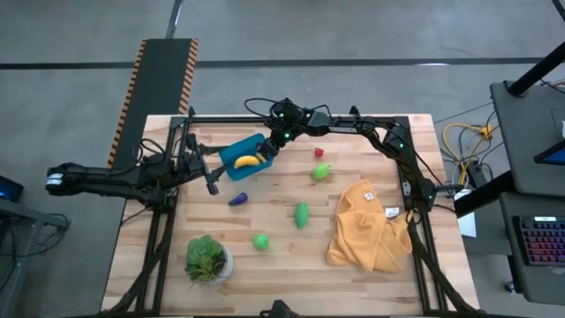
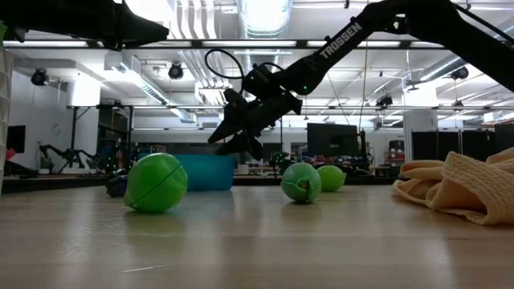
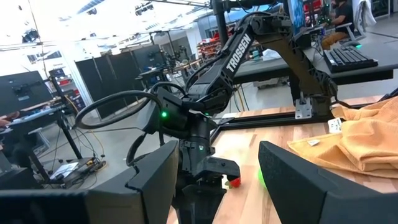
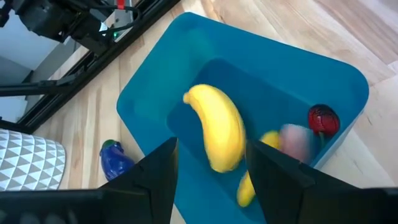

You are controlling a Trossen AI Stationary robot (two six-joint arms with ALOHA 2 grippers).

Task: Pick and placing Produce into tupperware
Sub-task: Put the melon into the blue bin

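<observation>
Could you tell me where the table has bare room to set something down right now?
Free: the near edge between the potted plant and the mustard cloth, and the far right corner beyond the red piece. Crowded: the far left, where the right gripper hangs over the teal tub beside the left gripper, and mid-table, with the eggplant and green pieces.

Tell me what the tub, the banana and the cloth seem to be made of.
Tub: probably plastic, smooth teal walls with rounded corners.
Banana: likely toy plastic, even glossy yellow.
Cloth: woven fabric, matte mustard, lying in soft crumpled folds.
</observation>
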